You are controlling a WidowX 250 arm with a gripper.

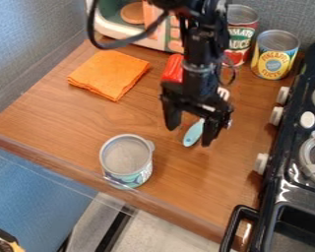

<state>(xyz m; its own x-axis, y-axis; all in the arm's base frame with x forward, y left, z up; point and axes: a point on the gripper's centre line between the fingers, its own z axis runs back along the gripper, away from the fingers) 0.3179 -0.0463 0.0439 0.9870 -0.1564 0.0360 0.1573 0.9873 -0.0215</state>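
Open-topped can (pixel 126 158) stood by the counter's (pixel 180 197) near edge. Beyond it, light-blue utensil (pixel 194 133) lay under the gripper (pixel 190 134), long axis slanting near-left to far-right, blue end nearward. Fingers were spread. Orange cloth (pixel 110 74) farther left; pineapple can (pixel 274 56) far right.

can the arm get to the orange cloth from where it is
Likely yes: the orange cloth has nothing on top of it, and the gripper hangs nearby with its fingers apart, though a red item may be slightly in the way.
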